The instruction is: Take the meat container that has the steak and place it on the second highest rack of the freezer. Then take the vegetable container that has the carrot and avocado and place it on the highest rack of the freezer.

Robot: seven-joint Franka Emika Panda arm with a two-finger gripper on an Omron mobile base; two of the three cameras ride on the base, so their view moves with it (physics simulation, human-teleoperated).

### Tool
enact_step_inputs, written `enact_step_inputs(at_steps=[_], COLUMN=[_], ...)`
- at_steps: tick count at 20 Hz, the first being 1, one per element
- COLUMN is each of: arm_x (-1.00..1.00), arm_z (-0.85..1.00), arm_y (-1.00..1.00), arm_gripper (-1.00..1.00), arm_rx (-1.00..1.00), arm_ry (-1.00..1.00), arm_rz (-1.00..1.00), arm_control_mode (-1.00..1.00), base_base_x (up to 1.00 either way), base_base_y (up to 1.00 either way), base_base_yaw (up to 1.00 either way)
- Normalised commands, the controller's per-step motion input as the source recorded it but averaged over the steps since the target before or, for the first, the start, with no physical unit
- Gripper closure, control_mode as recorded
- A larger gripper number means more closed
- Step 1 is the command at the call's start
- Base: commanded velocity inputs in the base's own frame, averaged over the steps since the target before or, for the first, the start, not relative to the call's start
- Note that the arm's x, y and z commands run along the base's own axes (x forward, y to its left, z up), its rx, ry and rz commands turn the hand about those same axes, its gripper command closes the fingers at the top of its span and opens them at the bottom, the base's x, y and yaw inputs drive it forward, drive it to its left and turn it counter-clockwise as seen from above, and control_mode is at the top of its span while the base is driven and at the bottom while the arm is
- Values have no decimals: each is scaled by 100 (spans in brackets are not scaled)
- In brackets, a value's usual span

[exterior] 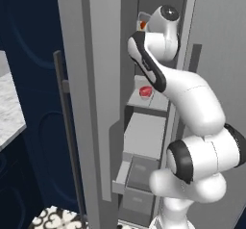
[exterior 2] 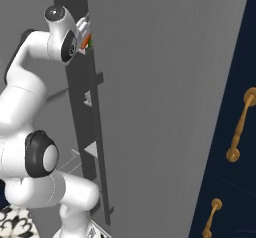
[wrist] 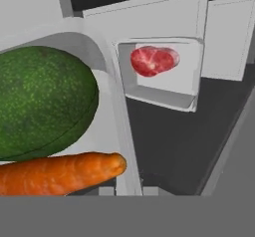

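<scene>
Close in the hand view sits the vegetable container (wrist: 112,84), a white tray that holds the dark green avocado (wrist: 42,101) and the orange carrot (wrist: 55,174). My gripper (wrist: 128,191) is shut on the tray's rim wall. Below and beyond it, the meat container (wrist: 167,100) with the red steak (wrist: 153,60) rests on a freezer rack. From the left base, the steak (exterior: 145,92) lies on a rack inside the open freezer (exterior: 144,134). High up by my wrist, the vegetable container (exterior: 142,22) shows an orange spot. The right base view shows that tray (exterior 2: 86,38) near the freezer's top.
The freezer's long door (exterior: 91,103) stands open on the left, with its dark bar handle (exterior: 67,136). Grey drawers (exterior: 139,175) sit under the shelves. A marble counter (exterior: 9,112) lies far left. Dark blue cabinets with brass handles (exterior 2: 240,124) flank the right.
</scene>
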Motion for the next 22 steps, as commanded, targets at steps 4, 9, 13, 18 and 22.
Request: enact_step_inputs(at_steps=[4,9,13,18,22], arm_x=[83,17,19,55,48], arm_z=[0,14,3,0,0], arm_y=[-21,-43,-48,-34,-26], arm_gripper=[100,100,100,100,100], arm_rx=[0,0,0,-3,-6], arm_ry=[0,-1,0,3,5], arm_rz=[-1,-3,0,0,0], arm_control_mode=[-100,-100,-100,-100,-100], base_base_x=[0,0,0,0,0], base_base_y=[0,0,0,0,0], base_base_yaw=[0,0,0,0,0])
